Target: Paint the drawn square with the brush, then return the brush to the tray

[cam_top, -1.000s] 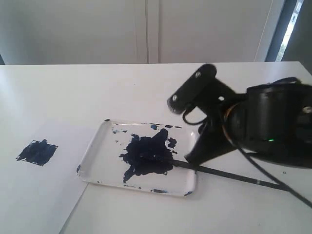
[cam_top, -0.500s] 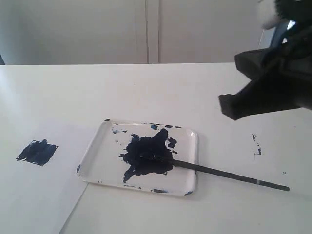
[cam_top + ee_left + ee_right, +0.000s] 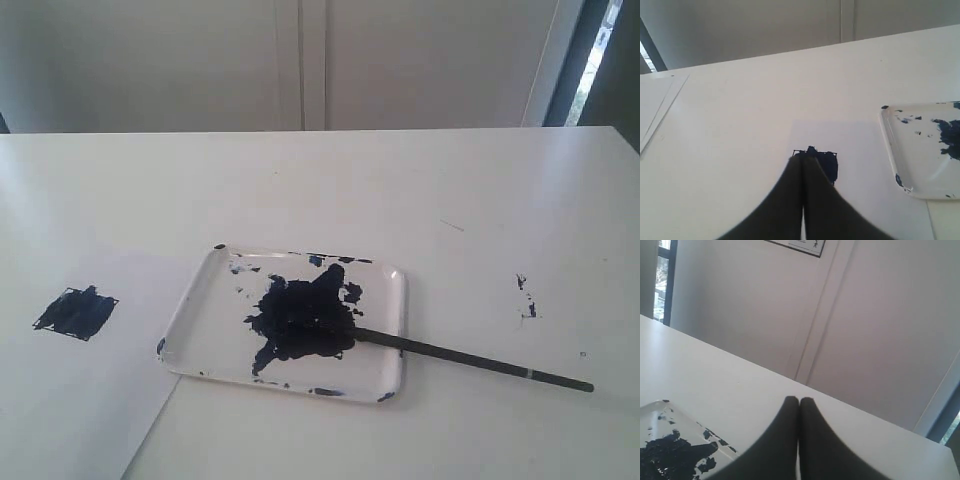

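right tool has left the overhead view, pinched together, empty; brush tip lies in tray; left tool likewise pinched.

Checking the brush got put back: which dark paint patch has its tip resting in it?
The big blot in the tray, not the small square on the paper.
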Available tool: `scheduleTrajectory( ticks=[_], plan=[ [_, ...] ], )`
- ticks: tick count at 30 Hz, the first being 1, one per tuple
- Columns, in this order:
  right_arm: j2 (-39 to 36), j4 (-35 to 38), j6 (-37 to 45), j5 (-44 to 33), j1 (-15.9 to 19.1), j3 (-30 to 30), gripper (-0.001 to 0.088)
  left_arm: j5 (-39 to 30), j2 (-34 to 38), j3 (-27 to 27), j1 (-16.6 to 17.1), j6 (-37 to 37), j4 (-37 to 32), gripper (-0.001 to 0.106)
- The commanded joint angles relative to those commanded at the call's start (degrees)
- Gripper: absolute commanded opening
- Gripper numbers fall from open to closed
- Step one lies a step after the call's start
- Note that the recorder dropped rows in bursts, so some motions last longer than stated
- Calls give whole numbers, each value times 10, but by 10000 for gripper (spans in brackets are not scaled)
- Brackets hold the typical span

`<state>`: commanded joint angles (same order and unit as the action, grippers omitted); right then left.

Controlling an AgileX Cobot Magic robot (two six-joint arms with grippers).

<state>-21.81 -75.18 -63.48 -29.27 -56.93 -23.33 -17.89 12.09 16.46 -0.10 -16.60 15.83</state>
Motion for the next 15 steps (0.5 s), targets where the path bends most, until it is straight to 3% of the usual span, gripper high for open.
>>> scheduleTrajectory(
  ticks=[11, 15],
  plan=[
    [0, 0, -1, 1, 0, 0, 0, -6, 0, 0, 0, 0, 0, 0],
    [0, 0, -7, 1, 0, 0, 0, -6, 0, 0, -20, 0, -5, 0]
  ],
)
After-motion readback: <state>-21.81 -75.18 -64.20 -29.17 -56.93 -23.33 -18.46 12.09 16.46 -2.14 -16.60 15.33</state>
